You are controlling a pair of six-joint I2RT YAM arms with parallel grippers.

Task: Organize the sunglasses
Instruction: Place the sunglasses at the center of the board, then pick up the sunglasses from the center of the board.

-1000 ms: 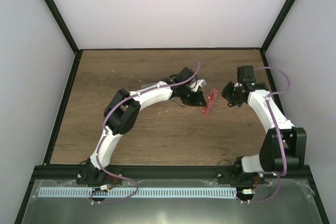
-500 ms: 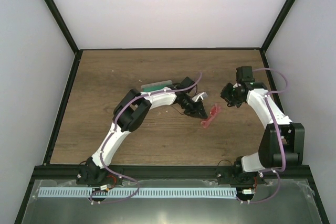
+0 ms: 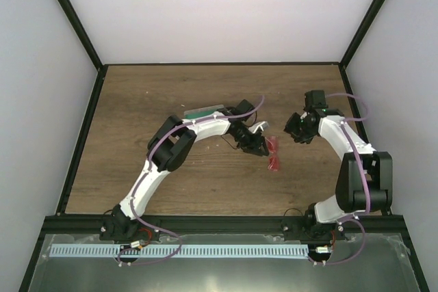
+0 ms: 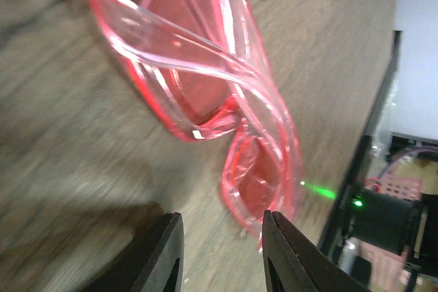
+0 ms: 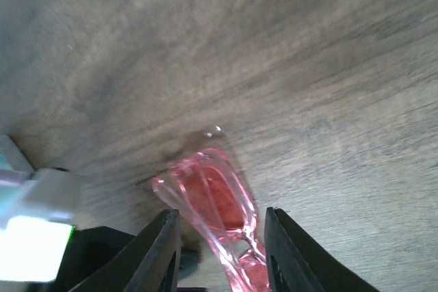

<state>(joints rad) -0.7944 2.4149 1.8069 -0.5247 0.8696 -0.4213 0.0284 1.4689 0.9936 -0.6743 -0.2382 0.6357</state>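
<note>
Wooden table under me. My left gripper and right gripper both have their jaws spread, nothing held. The sunglasses lie on the wood between them, just off my left fingertips.

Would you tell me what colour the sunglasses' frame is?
Translucent pinkish red; the sunglasses show best in the left wrist view.
</note>
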